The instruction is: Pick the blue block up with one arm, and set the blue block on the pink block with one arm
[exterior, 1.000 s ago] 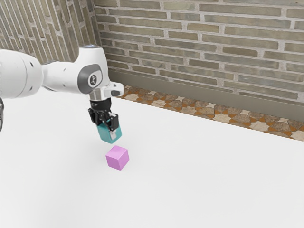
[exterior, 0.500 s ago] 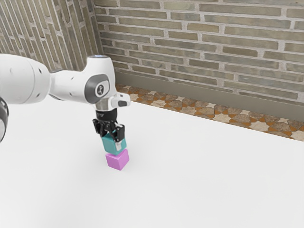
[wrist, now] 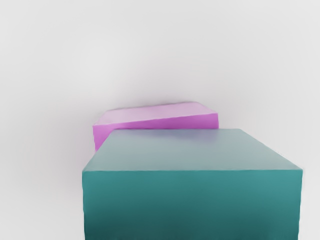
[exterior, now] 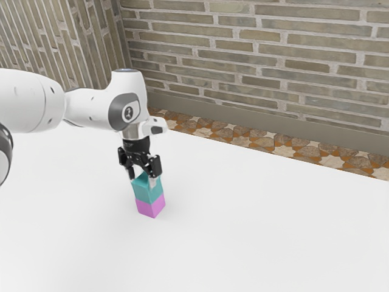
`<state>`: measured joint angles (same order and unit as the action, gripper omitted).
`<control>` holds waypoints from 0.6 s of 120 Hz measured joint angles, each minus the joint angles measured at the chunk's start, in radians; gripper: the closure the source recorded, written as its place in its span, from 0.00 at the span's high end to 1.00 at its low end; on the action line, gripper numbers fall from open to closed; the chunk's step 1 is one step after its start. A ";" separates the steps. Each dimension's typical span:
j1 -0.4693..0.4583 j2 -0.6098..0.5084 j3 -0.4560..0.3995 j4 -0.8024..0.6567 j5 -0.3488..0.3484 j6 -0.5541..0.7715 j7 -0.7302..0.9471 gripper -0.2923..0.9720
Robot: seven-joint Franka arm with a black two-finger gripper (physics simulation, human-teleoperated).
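Two blocks stand stacked: you see the blue block [exterior: 148,188] resting on the pink block [exterior: 150,207], well in from the worktop's [exterior: 255,231] far edge. The gripper [exterior: 143,175] hangs just above, jaws spread, holding nothing. Judged rigid, light, smooth-faced; grip opposite flat sides.

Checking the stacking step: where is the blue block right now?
In the exterior view, the blue-green cube rests on the pink cube, left of centre on the white table, directly beneath the black claw.
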<state>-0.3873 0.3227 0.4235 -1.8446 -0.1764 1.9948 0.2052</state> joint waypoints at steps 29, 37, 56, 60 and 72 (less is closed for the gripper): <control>-0.254 -0.015 0.207 0.180 0.034 -0.026 0.002 0.75; -0.390 -0.071 0.324 0.201 0.078 -0.065 0.003 0.76; -0.476 -0.186 0.377 0.289 0.195 -0.225 0.001 0.76; -0.478 -0.196 0.377 0.315 0.209 -0.259 0.000 0.76; -0.480 -0.211 0.377 0.351 0.237 -0.351 -0.003 0.77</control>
<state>-0.8672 0.1120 0.8010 -1.4935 0.0611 1.6438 0.2023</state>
